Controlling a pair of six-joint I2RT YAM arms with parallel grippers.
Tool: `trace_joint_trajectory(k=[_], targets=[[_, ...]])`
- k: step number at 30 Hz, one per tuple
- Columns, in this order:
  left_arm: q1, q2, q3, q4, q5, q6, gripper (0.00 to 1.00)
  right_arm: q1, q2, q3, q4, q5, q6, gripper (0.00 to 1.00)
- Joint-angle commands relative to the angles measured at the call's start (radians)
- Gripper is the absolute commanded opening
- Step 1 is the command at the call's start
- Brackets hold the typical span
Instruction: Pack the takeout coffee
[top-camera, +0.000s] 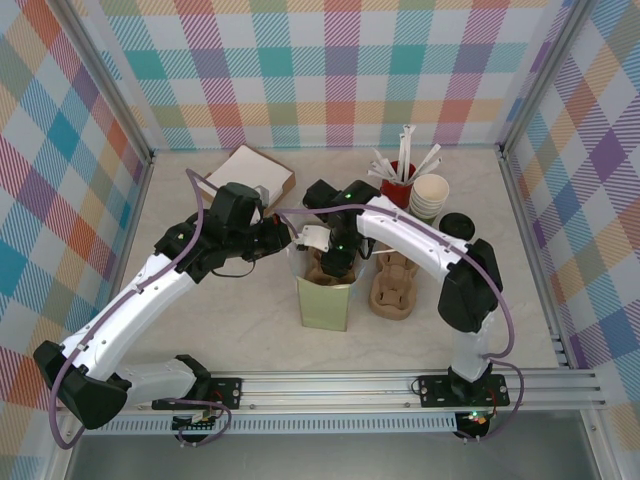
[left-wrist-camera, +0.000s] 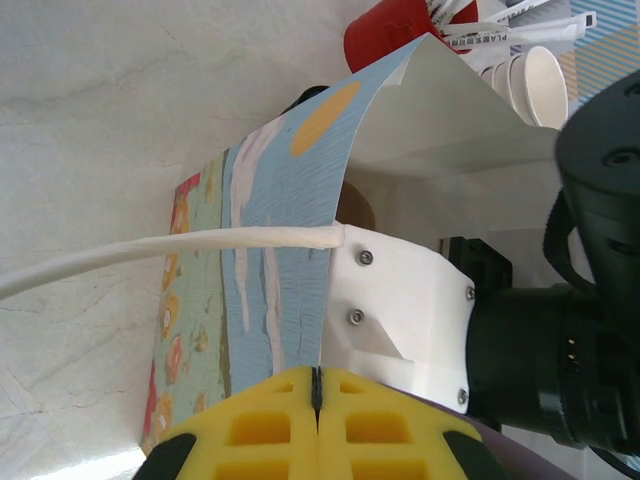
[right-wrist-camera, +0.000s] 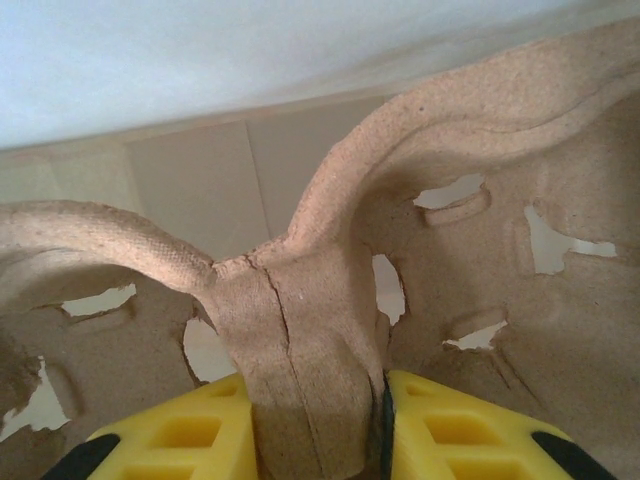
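Right gripper (right-wrist-camera: 320, 425) clamps carrier (right-wrist-camera: 300, 310) ridge — bag (top-camera: 325, 305) hides rest.

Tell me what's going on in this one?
The right gripper is clamped on the central ridge of a brown pulp cup carrier, holding it inside the open mouth of a paper bag standing mid-table. The left gripper is shut on the bag's rim, apparently steadying it. A second carrier lies on the table just right of the bag. A red cup of straws and a stack of white cups stand behind.
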Motion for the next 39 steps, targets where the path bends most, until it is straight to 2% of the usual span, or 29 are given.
trace_joint_trajectory(k=[1, 31, 39], targets=[[-0.004, -0.012, 0.015, 0.035, 0.032, 0.010, 0.01, -0.001, 0.046, -0.003, -0.044, 0.002, -0.023, 0.32], [-0.005, -0.012, 0.041, 0.028, 0.033, 0.013, 0.01, -0.002, 0.162, -0.095, 0.008, 0.009, -0.033, 0.33], [-0.005, -0.008, 0.045, 0.029, 0.038, 0.012, 0.01, -0.003, 0.156, -0.083, 0.006, 0.013, -0.024, 0.38]])
